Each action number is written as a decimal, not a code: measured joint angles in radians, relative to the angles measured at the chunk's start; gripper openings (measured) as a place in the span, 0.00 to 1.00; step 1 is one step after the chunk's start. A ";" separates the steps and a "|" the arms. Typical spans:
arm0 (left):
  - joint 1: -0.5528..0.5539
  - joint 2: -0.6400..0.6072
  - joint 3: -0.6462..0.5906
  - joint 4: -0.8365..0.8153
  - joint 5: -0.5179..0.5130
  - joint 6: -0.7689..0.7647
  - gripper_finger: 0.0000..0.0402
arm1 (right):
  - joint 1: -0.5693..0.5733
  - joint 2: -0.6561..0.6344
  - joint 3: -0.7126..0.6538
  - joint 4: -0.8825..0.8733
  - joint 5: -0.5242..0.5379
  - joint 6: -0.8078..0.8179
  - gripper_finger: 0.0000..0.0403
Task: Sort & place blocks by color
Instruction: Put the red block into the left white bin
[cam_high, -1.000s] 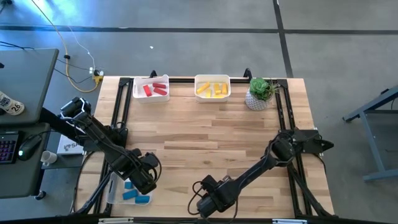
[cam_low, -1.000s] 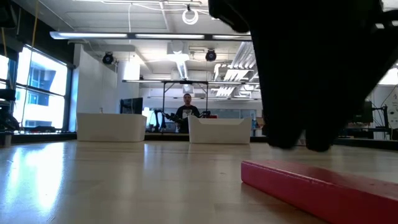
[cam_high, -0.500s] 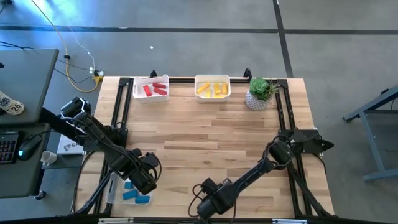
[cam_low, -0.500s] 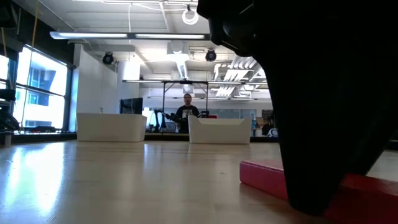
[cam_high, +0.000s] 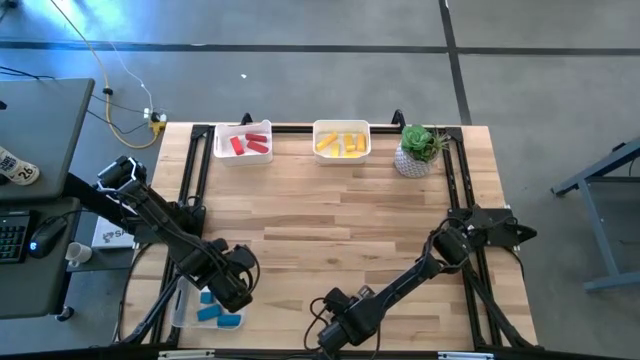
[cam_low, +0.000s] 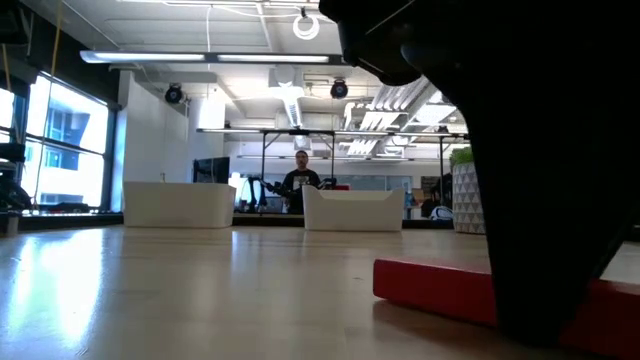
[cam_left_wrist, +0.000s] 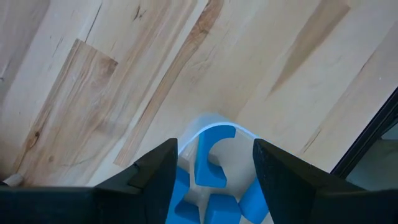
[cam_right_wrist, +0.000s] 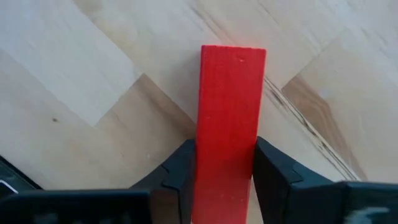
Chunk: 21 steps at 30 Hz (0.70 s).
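My right hand (cam_right_wrist: 225, 180) has just drawn its fingers in against the red block (cam_right_wrist: 231, 118); a second ago they stood wider and above it, now both pads press on the long sides of the bar, which lies flat on the worktop (cam_high: 340, 220) at the near edge, roughly mid-width; in the low view the block (cam_low: 430, 288) sits on the wood with the dark hand standing over its far end; I judge the grip made or nearly so, though the block is not lifted yet, so the next thing I want is a straight rise before any travel.

My left hand (cam_left_wrist: 214, 168) hangs with its fingers apart over the clear bin (cam_high: 185, 305) at the near left corner, holding nothing; blue blocks (cam_left_wrist: 211, 158) lie in that bin below it, one of them an arch.

For the task, this looks like the last loose piece; the red bin (cam_high: 243, 142) at the far left and the yellow bin (cam_high: 342, 140) beside it already hold their colours; the potted plant (cam_high: 418, 148) stands further right.

On room: the block is close to the near edge and the black frame rail, so I would not drag it; the middle of the worktop between here and the red bin is open wood; the left arm (cam_high: 160, 225) is off to the side of that diagonal, near but not across it.
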 joint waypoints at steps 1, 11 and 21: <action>0.000 0.000 0.000 0.000 -0.002 0.000 0.49 | 0.000 0.000 0.000 0.000 0.003 -0.006 0.25; 0.000 0.000 0.000 0.036 -0.003 0.000 0.49 | 0.001 0.005 0.017 0.005 0.031 -0.096 0.26; 0.000 0.000 0.000 0.157 -0.002 0.000 0.49 | 0.011 0.011 0.126 0.018 0.123 -0.214 0.26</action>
